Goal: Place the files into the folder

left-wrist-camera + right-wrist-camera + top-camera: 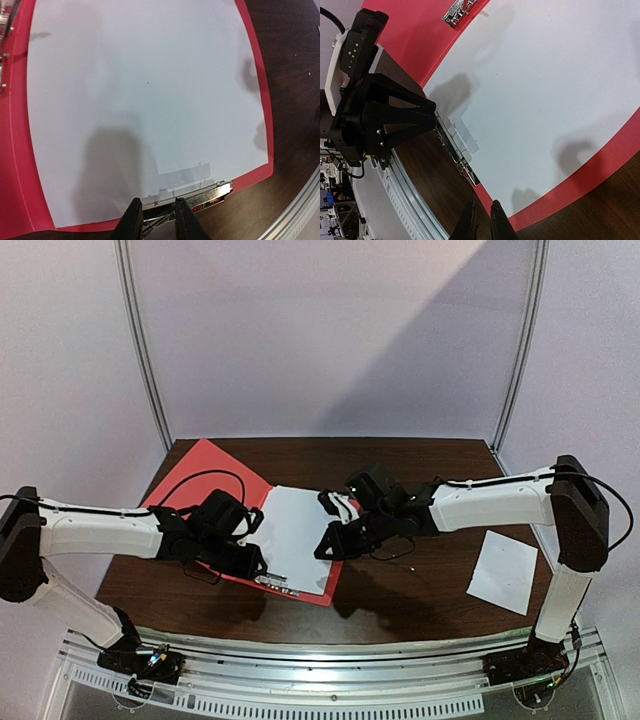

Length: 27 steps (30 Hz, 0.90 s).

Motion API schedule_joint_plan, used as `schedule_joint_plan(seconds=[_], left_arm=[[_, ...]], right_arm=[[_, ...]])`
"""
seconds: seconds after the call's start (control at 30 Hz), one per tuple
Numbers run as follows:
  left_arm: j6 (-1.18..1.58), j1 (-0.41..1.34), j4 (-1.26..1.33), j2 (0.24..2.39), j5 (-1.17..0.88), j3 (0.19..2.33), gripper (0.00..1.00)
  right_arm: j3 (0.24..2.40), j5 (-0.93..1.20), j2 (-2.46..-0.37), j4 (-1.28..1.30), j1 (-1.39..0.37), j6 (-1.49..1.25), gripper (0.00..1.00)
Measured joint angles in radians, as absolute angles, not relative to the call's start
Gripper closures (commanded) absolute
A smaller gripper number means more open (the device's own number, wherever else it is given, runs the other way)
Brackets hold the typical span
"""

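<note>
Here, the large sheet (pixel 295 530) lies in the open folder (pixel 200 475), with the left gripper (pixel 157 220) at its clip (pixel 200 195).

The sheet covers the folder's right half, its near edge at the metal clip. The left jaws sit narrow around the clip at the folder's near edge and seem to pinch it, though the contact is partly hidden. The right gripper (pixel 482 222) hangs by the folder's near right corner, jaws almost together and holding nothing. The small sheet (pixel 503 572) lies on the table (pixel 420 580), well right of the folder.
</note>
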<state>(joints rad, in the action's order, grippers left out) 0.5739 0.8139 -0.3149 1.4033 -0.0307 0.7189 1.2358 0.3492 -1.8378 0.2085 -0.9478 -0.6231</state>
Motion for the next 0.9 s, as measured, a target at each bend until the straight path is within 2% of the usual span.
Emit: schedule_joint_plan(seconds=[0.9], left_arm=[[0.579,0.866,-0.323,1.505,-0.046,0.828,0.76]], right_arm=[[1.211,0.349,-1.837,0.208,-0.948,-0.623,0.91]])
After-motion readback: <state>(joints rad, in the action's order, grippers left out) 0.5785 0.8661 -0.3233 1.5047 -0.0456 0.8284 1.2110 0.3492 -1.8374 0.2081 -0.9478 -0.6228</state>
